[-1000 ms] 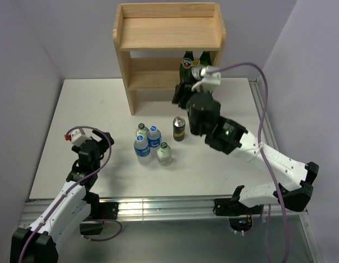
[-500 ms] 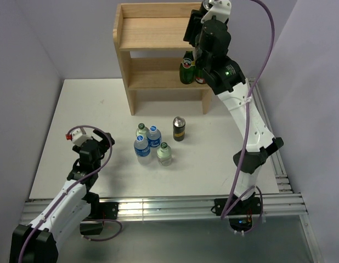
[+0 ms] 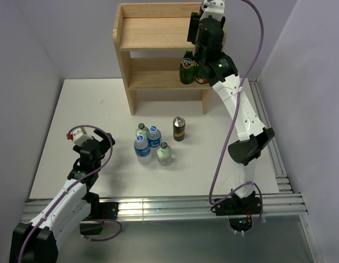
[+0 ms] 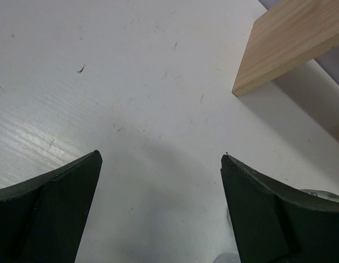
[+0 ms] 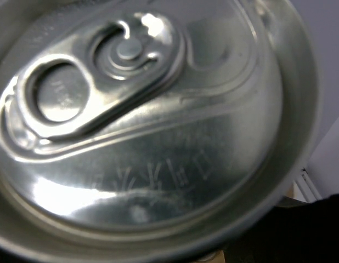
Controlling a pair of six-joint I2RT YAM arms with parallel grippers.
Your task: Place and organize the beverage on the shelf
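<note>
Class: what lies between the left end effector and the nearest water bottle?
Only bare white table, as the top view shows, between the left end effector and that water bottle.

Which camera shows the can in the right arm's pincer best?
Right wrist: the can fills the picture, lid and pull tab up close. In the top view the right pincer hides it at the shelf. The left wrist view shows none of it.

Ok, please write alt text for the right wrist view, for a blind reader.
The silver top of a can, its pull tab flat and unopened, fills nearly the whole view, close and slightly blurred. A dark shape sits in the lower right corner.
</note>
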